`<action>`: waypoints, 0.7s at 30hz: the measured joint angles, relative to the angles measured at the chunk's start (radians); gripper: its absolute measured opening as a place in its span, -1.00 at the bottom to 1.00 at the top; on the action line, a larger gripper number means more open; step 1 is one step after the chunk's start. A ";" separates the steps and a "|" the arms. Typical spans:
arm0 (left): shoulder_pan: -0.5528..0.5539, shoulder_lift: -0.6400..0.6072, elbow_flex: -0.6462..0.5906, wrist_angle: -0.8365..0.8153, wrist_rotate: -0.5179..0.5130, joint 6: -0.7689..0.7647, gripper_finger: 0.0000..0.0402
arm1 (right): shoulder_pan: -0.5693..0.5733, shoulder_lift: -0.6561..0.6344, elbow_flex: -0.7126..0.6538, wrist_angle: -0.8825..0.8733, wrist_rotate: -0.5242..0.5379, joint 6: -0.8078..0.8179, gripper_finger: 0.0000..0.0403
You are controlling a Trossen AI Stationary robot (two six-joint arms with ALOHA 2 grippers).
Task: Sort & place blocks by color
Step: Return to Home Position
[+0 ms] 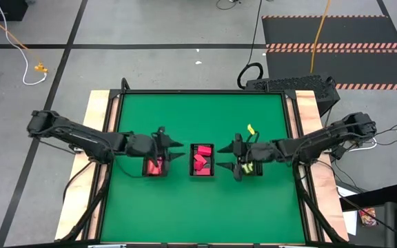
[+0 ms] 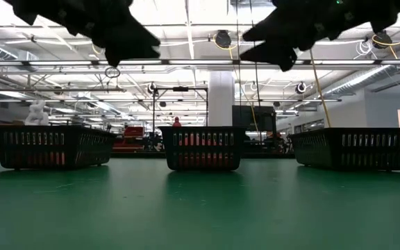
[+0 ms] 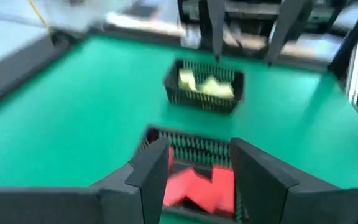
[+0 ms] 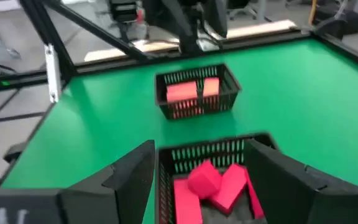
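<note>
Three black mesh baskets stand in a row on the green table. The left basket (image 1: 154, 166) holds salmon-red blocks (image 4: 191, 92). The middle basket (image 1: 202, 160) holds pink-red blocks (image 4: 213, 183). The right basket (image 1: 251, 167) holds yellow-green blocks (image 3: 207, 86). No block lies loose on the table. My left gripper (image 1: 176, 151) hangs open above the gap between the left and middle baskets. My right gripper (image 1: 220, 158) hangs open between the middle and right baskets. Both point at the middle basket, with nothing between their fingers.
The green table top (image 1: 198, 213) lies bare in front of the baskets and behind them (image 1: 185, 114). Wooden rails (image 1: 98, 117) run along the table's left and right edges. In the low view both grippers hang well above the basket rims (image 2: 203, 129).
</note>
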 joint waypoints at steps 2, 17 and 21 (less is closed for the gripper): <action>0.009 -0.070 -0.033 0.004 0.000 0.013 -0.13 | -0.016 -0.036 0.000 -0.013 -0.013 -0.019 0.15; -0.089 -0.442 -0.221 -0.038 -0.065 0.033 -0.92 | -0.027 -0.293 0.000 -0.374 0.069 -0.028 -0.52; -0.102 -0.498 -0.237 -0.087 -0.065 0.038 -0.96 | -0.026 -0.343 0.000 -0.408 0.068 -0.044 -0.87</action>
